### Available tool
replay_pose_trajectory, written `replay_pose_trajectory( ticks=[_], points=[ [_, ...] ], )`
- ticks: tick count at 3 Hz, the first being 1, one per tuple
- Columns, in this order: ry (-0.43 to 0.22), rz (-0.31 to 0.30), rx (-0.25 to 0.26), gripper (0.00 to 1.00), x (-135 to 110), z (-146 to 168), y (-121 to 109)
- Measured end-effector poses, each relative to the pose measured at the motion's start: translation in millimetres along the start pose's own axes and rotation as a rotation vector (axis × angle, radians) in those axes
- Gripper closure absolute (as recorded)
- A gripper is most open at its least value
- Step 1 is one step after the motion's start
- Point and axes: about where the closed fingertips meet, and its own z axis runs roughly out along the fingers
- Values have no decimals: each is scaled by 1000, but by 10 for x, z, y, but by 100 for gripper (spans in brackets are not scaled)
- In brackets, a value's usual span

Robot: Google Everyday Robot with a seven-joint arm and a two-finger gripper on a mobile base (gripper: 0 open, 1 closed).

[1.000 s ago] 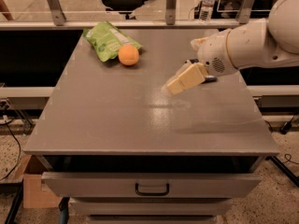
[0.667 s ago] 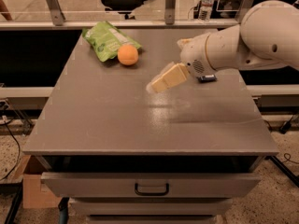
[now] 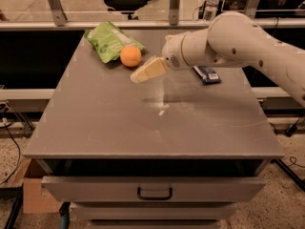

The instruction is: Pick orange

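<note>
The orange [image 3: 130, 56] is a small round fruit with smooth matte skin. It rests whole on the table [image 3: 143, 132] towards the far left corner, a little in from the far edge, against a green bag [image 3: 109, 41]. The claw [image 3: 147, 70] hangs just beside its near-right side, apart from it.

gripper [image 3: 138, 77]: moved left over counter [image 3: 119, 123], now just right of orange [image 3: 130, 56], apart | arm [image 3: 238, 37]: stretched farther left | blue packet [image 3: 207, 74]: now uncovered
</note>
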Motion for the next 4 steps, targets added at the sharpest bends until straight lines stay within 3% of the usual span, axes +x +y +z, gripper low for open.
replay_pose_trajectory(
  ticks=[2, 3, 4],
  points=[
    [-48, 86, -33, 0, -58, 695, -74],
    [-70, 114, -40, 0, -88, 896, -138],
    [-102, 123, -68, 15, -159, 1049, -170]
  ],
)
